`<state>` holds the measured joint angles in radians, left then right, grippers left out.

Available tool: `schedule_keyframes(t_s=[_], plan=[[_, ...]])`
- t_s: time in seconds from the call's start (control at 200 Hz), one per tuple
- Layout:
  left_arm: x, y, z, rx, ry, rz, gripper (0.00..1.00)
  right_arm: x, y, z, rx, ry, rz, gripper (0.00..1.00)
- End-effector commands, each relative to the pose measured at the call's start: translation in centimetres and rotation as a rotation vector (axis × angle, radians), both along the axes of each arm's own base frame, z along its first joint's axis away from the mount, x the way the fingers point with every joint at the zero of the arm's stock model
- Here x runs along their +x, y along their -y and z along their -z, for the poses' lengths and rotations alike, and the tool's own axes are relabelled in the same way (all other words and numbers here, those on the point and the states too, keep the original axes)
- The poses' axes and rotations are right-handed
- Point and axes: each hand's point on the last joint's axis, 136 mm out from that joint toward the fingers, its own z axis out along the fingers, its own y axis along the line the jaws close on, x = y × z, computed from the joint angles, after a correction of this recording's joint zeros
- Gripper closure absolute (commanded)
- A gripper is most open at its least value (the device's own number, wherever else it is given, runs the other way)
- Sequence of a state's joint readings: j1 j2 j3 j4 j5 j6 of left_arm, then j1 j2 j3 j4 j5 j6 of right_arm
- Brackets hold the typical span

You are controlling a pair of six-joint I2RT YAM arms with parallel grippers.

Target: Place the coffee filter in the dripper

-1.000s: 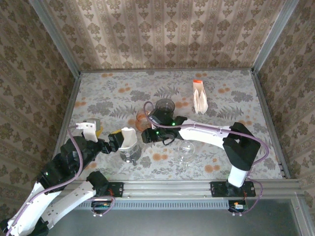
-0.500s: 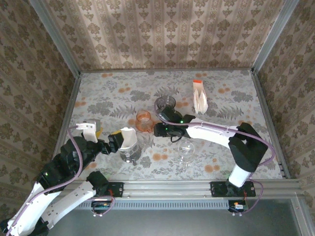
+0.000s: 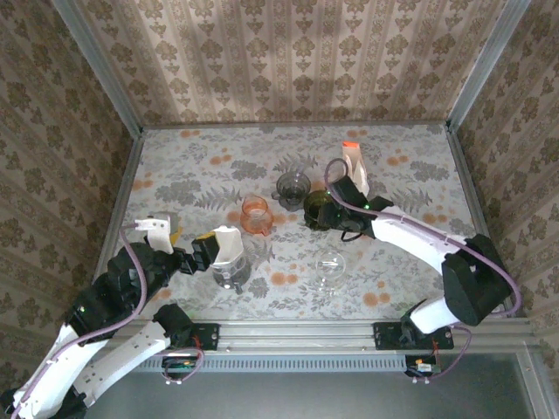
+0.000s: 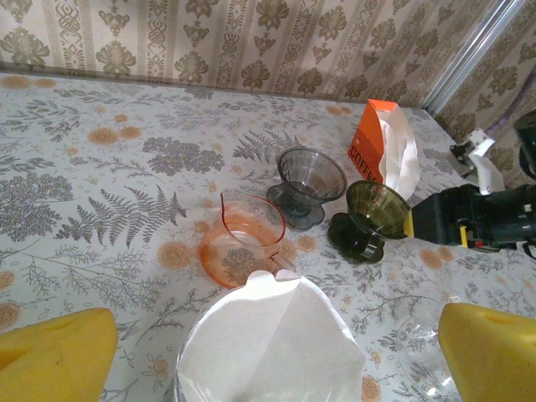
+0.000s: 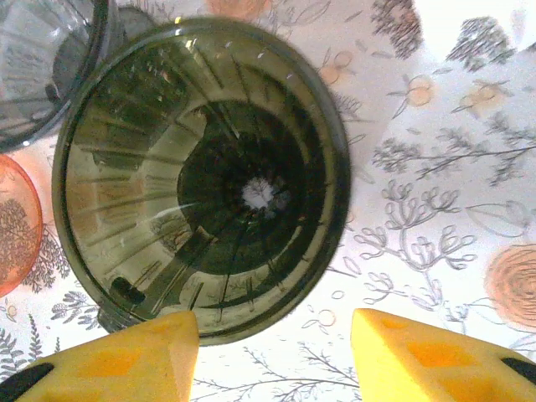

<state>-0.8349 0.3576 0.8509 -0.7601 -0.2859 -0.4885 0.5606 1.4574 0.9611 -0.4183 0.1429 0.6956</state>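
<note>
Left edge first: the left gripper (image 4: 272, 356) is at about 8 o'clock on the table (image 3: 188, 166), near the left wall (image 3: 52, 131) and just off the near rail (image 3: 349, 330). Its jaws are spread as wide as they go, with the yellow pads (image 4: 54, 352) either side of the filter (image 3: 228, 243) and not touching it. The filter is standing in the clear dripper (image 3: 232, 274), so that's where the task's thing is. From 9 up to 12 o'clock behind it is open tabletop, decent room to move.

The middle is crowded. There's the orange jug (image 3: 255, 215), then the grey dripper (image 3: 293, 186) toward 12 o'clock, then the green dripper (image 3: 316, 209) just beside the grey one. A glass (image 3: 330, 264) stands at 6 o'clock of the green one.

The right gripper (image 5: 272, 331) is right at the green dripper's rim with its fingers roughly halfway apart. Honestly can't tell if it's pinching the rim or just parked against it. The coffee bag (image 3: 354, 171) stands at 1 o'clock from there. Past that, 3 o'clock out to the right wall (image 3: 515, 131) is open table.
</note>
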Motion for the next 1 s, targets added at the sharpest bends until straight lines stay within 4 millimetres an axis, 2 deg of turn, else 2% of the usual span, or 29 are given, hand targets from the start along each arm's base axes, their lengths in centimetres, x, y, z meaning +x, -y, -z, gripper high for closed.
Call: schedule_keyframes(t_s=[0.0, 0.015, 0.04, 0.15, 0.17, 0.265, 0.425, 0.565, 0.68, 0.815, 0.995], plan=[[0.0, -0.7, 0.1, 0.007, 0.01, -0.023, 0.0, -1.0, -0.2, -1.6, -0.01, 0.028, -0.044, 0.46], [0.0, -0.7, 0.2, 0.008, 0.011, -0.022, 0.0, -1.1, -0.4, -2.6, 0.005, 0.051, -0.05, 0.46], [0.0, -0.7, 0.2, 0.008, 0.012, -0.024, 0.0, -1.3, -0.8, -3.2, 0.006, 0.061, -0.061, 0.45], [0.1, -0.6, 0.2, 0.005, 0.015, -0.024, 0.0, -2.1, -2.3, -3.5, -0.037, 0.063, -0.085, 0.42], [0.1, -0.6, 0.2, 0.004, 0.014, -0.024, 0.0, -2.1, -2.6, -2.5, -0.048, 0.037, -0.086, 0.42], [0.1, -0.4, 0.3, -0.002, 0.013, -0.021, 0.0, -2.4, -3.9, -0.6, -0.043, -0.007, -0.081, 0.45], [0.1, -0.4, 0.3, -0.005, 0.016, -0.018, 0.0, -2.2, -5.4, 1.0, -0.084, -0.027, -0.071, 0.47], [0.1, -0.3, -0.2, -0.009, 0.031, -0.012, 0.0, -1.3, -5.0, 1.7, -0.115, 0.003, 0.009, 0.45], [0.0, 0.1, -0.5, -0.019, 0.043, 0.01, 0.0, -0.7, -5.4, 1.9, -0.11, 0.037, 0.036, 0.36], [0.1, 0.5, -0.3, -0.014, 0.044, 0.028, 0.0, -0.2, -5.9, 2.1, -0.124, 0.047, 0.039, 0.31], [0.1, 0.5, 0.0, -0.005, 0.043, 0.028, 0.0, 0.6, -5.3, 2.4, -0.169, 0.059, 0.087, 0.33]])
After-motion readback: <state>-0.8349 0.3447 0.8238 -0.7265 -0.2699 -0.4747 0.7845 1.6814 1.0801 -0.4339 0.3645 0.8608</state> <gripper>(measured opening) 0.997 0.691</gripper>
